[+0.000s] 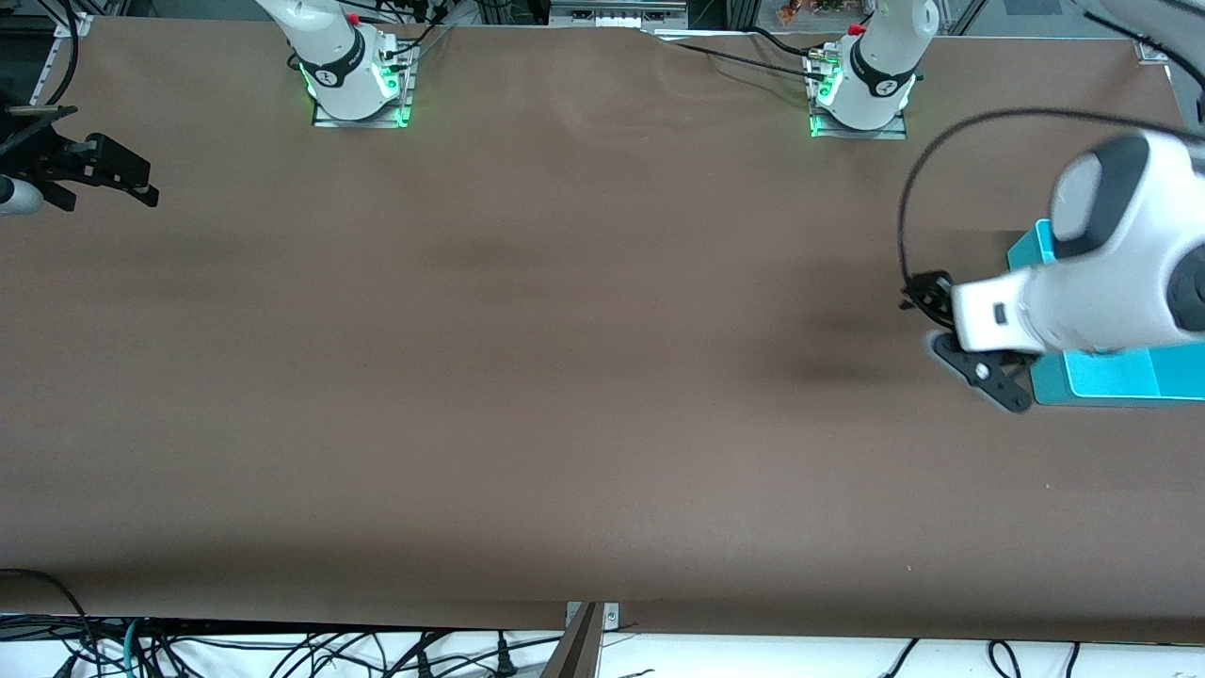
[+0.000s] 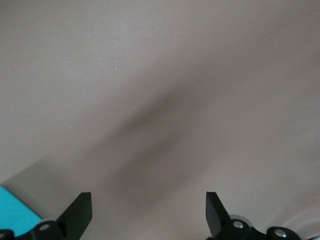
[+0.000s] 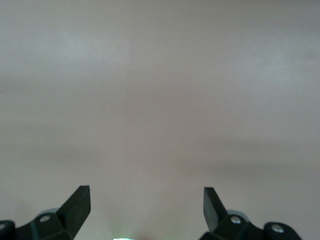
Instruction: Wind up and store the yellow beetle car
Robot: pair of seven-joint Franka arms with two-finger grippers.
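Observation:
The yellow beetle car shows in no view. My left gripper [image 1: 927,325] hangs open over the brown table [image 1: 565,377] at the left arm's end, right beside a teal box [image 1: 1116,377]. In the left wrist view the left gripper [image 2: 149,210] holds nothing between its fingertips [image 2: 80,210], with only bare table and a corner of the teal box [image 2: 15,212] below. My right gripper [image 1: 104,184] hovers at the right arm's end of the table. In the right wrist view the right gripper [image 3: 146,207] is open and empty, with its fingertips [image 3: 79,205] over bare table.
The left arm's white body covers much of the teal box. The arm bases [image 1: 358,85] stand along the table's edge farthest from the front camera. Cables lie below the table's near edge [image 1: 282,650].

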